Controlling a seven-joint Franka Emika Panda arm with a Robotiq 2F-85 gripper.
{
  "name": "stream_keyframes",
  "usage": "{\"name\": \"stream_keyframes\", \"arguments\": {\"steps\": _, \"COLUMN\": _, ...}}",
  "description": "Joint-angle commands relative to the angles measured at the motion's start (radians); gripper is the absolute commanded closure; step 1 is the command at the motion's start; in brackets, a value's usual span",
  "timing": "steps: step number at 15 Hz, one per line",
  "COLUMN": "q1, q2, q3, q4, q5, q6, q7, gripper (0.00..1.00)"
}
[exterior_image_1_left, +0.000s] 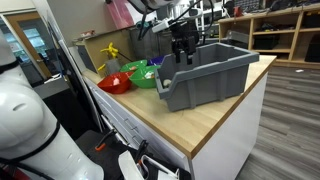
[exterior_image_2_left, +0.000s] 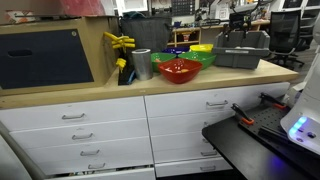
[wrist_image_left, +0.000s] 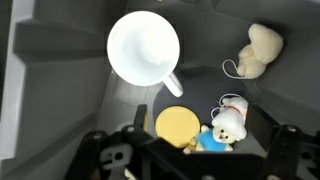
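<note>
Progress is judged to be at an early stage: nothing is gripped, and the white mug (wrist_image_left: 145, 47) is not yet touched. The pincer (wrist_image_left: 195, 156) is seen spread wide at the lower edge of the wrist view, its fingers (wrist_image_left: 104, 156) set well apart, and nothing is pinched between them. In an exterior view it is shown hanging over the grey bin (exterior_image_1_left: 205, 72), which is stood on the wooden worktop (exterior_image_1_left: 232, 108). Whether the fingertips are below the rim cannot be told. Every part of a grasp is therefore judged to be left undone.

The mug is found on the floor of the bin, toward 11 o'clock from the pincer in the wrist view. It is set upright with its mouth turned straight up at the camera, so its long axis is taken to run vertically, along the line of sight. Its handle (wrist_image_left: 172, 84) is pointed toward about 5 o'clock, roughly at the pincer.

A yellow disc (wrist_image_left: 177, 123) and a small plush toy (wrist_image_left: 225, 125) are laid just beside each other at 5 o'clock from the mug, between it and the pincer. A cream plush toy (wrist_image_left: 262, 50) is placed at 3 o'clock, well apart from the mug. Outside the bin, a red bowl (exterior_image_1_left: 115, 83) and a green bowl (exterior_image_1_left: 143, 75) are seen on the worktop near it.
</note>
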Motion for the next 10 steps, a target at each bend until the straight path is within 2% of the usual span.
{"name": "stream_keyframes", "arguments": {"steps": 1, "q1": 0.009, "q2": 0.018, "q3": -0.006, "q4": -0.015, "q5": -0.007, "q6": 0.032, "q7": 0.082, "gripper": 0.0}}
{"name": "stream_keyframes", "arguments": {"steps": 10, "q1": 0.048, "q2": 0.023, "q3": 0.001, "q4": -0.074, "q5": 0.006, "q6": 0.064, "q7": 0.263, "gripper": 0.0}}
